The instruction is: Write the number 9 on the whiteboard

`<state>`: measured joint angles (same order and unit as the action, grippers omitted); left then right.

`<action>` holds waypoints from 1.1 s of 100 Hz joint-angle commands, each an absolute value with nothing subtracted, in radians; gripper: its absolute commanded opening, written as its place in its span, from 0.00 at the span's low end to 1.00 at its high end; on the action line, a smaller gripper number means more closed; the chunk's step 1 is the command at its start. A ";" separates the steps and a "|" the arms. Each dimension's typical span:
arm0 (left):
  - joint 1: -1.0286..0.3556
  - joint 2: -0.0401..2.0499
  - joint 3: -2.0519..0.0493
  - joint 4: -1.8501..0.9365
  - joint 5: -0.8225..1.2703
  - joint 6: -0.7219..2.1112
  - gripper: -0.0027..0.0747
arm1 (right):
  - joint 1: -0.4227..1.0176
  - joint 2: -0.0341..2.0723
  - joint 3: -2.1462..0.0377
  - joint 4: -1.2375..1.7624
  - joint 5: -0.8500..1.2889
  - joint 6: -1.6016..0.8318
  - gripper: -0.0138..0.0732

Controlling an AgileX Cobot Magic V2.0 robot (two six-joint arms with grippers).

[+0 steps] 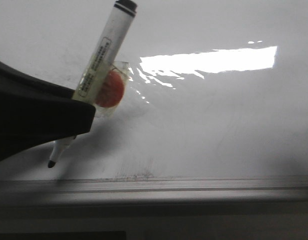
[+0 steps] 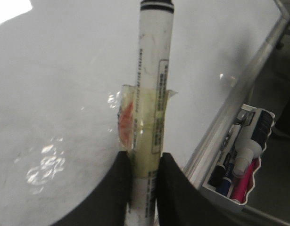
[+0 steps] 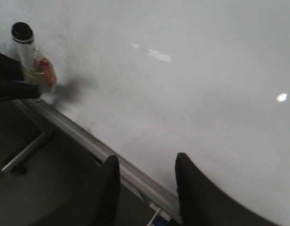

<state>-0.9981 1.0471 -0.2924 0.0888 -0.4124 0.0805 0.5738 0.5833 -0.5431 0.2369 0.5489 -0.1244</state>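
The whiteboard [image 1: 209,125] fills the front view, glossy white with faint grey smudges and a bright glare patch. No number 9 shows on it. My left gripper [image 2: 145,162] is shut on a white marker [image 2: 154,84] with a black cap end and yellowish tape with an orange patch. In the front view the marker [image 1: 106,50] slants, and its black tip [image 1: 52,163] hangs just above the board's lower frame; whether it touches the board I cannot tell. My right gripper [image 3: 147,162] is open and empty over the board's frame edge. The marker also shows in the right wrist view [image 3: 28,49].
The grey metal frame [image 1: 194,187] runs along the board's lower edge. A white tray [image 2: 239,165] with several markers and a small bottle hangs just outside the frame [image 2: 239,89]. A metal stand leg [image 3: 22,155] shows below the frame.
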 commanded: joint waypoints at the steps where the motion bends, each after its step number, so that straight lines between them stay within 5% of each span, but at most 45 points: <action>1: -0.998 1.039 -0.329 0.185 -0.477 0.088 0.01 | 0.633 0.657 -0.605 0.249 0.458 -0.144 0.46; 39: -0.998 1.039 -0.329 0.294 -0.486 0.088 0.01 | 0.883 0.942 -0.750 0.249 0.364 -0.149 0.46; 93: -0.998 1.039 -0.329 0.298 -0.486 0.088 0.01 | 0.903 1.065 -0.831 0.268 0.299 -0.149 0.45; 110: -0.998 1.039 -0.329 0.298 -0.486 0.088 0.01 | 0.903 1.065 -0.831 0.288 0.328 -0.149 0.23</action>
